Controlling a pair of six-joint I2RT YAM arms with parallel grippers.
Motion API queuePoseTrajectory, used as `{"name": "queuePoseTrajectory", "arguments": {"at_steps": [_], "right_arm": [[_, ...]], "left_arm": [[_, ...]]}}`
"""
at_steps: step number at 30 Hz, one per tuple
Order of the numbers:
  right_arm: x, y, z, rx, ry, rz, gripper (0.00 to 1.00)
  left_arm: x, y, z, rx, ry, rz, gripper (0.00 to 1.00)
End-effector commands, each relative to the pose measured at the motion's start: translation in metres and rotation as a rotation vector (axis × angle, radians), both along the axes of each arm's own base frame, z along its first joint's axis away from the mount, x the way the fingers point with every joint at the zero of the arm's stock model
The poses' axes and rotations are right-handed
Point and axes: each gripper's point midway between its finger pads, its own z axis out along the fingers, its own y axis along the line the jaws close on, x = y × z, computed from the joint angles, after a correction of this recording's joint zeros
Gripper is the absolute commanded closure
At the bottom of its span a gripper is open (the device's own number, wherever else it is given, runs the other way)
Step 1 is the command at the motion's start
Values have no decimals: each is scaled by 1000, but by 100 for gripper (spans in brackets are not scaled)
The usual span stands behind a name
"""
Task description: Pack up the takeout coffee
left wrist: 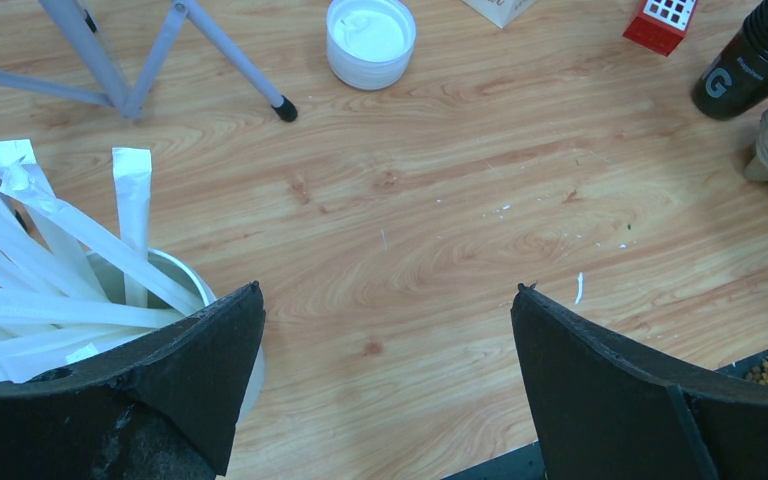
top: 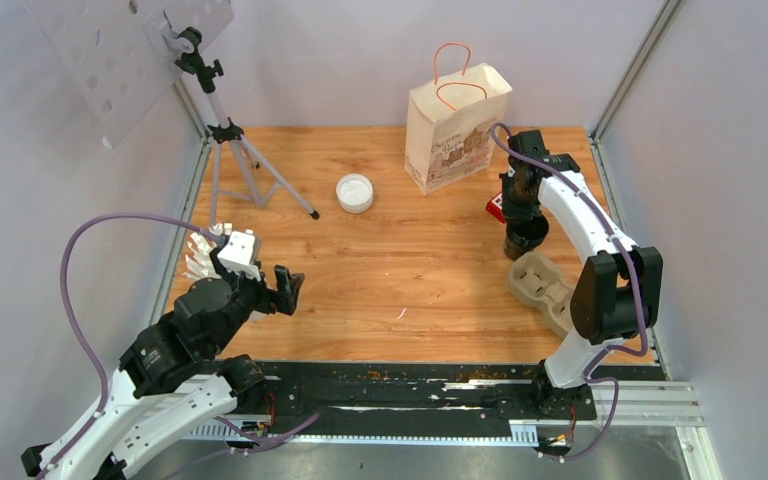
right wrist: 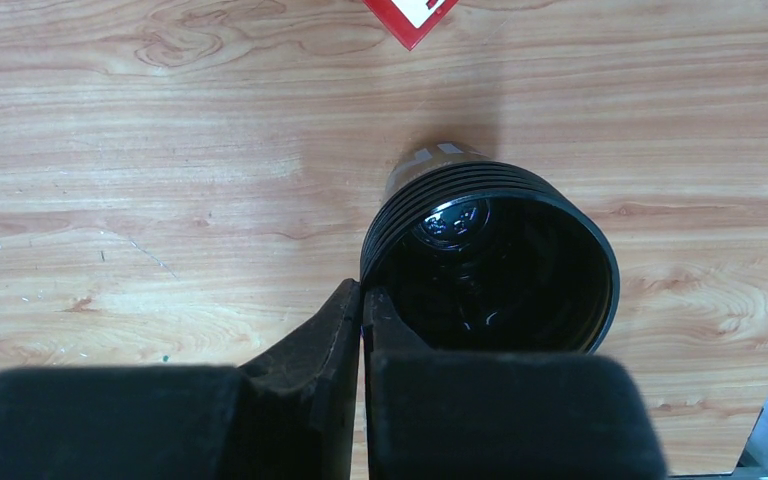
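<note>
Right claw (right wrist: 363,296) closed, pinching the near rim of a stack of dark cups (right wrist: 490,262), which are nested, lidless, ribbed at the rim and glossy black inside. The stack sits between a red box (right wrist: 412,15) and a cardboard cup tray (top: 540,285), near the right edge of the table (right wrist: 160,150), with broad wood extending to its left. Left claw (left wrist: 390,292) wide open beside wrapped straws (left wrist: 60,250).

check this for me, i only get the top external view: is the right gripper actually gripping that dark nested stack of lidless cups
Observer: Yes. In the right wrist view the right gripper is shut on the rim of the stack of dark round lidless cups, one finger outside and one inside.
Operator: any print on them
Observer: The left wrist view shows a white letter G on the side.
</note>
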Motion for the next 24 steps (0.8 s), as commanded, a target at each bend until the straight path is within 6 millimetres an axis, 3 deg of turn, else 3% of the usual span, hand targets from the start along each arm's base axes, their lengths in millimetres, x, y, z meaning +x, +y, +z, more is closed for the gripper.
{"name": "queuePoseTrajectory", "arguments": {"at_steps": [1, 24], "right_arm": [[6, -1, 4, 4, -32, -4, 98], [5, -9, 34, -34, -61, -11, 100]], "left_arm": [[4, -4, 7, -13, -23, -2, 0], [4, -5, 7, -12, -23, -5, 0]]}}
